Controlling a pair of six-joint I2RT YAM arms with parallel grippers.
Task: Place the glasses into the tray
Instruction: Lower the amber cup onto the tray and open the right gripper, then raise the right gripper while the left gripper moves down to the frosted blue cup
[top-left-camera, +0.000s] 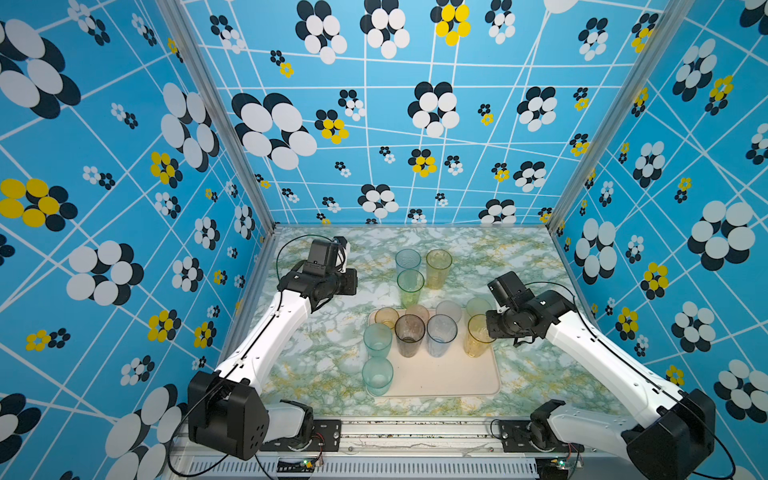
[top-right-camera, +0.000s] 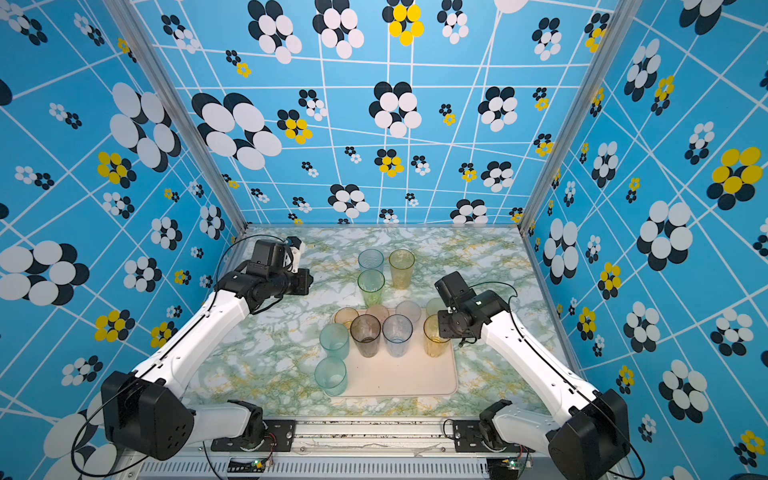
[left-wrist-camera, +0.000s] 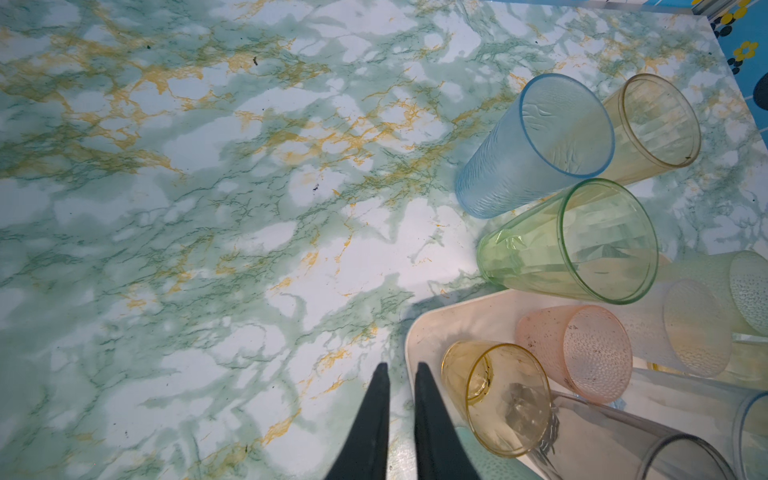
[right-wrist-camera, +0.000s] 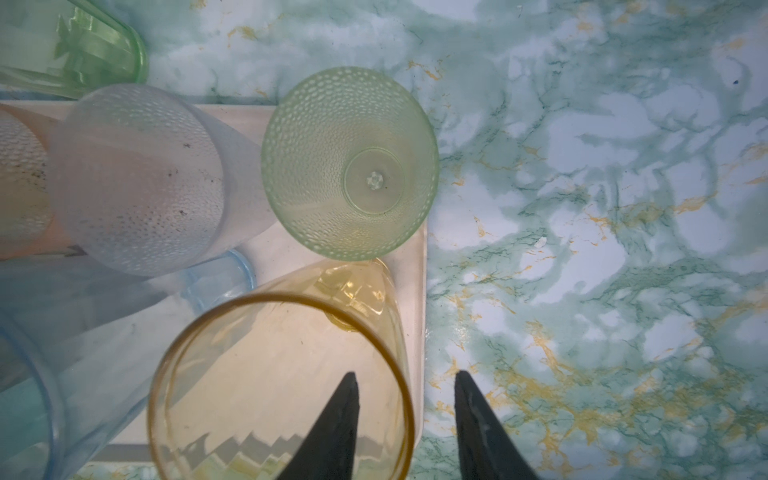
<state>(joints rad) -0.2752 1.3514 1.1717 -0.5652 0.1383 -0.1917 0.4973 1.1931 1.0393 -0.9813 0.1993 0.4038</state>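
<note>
Right wrist view has my right gripper (right-wrist-camera: 406, 374) parted, 1 finger inside and 1 outside the rim of the tall amber tumbler (right-wrist-camera: 249, 374), pinching nothing. That tumbler stands upright inside the tray (right-wrist-camera: 413, 311) by its edge, just beside a short green tumbler (right-wrist-camera: 349, 166). My left gripper (left-wrist-camera: 401, 368) is all but closed on nothing, over bare table (left-wrist-camera: 208, 208) beside the tray corner.

In both top views 3 tall glasses stand upright on the table behind the tray: a blue tumbler (top-left-camera: 408, 259), a green tumbler (top-left-camera: 410, 286) and a pale amber tumbler (top-left-camera: 438, 266). I judge them light, thin-walled and stiff, probably plastic. Their tapered sides could slip, and their height makes them tippy. I'd take each by the rim, 1 finger inside, and lift straight up, since the cluster looks too tight for a side grasp.
</note>
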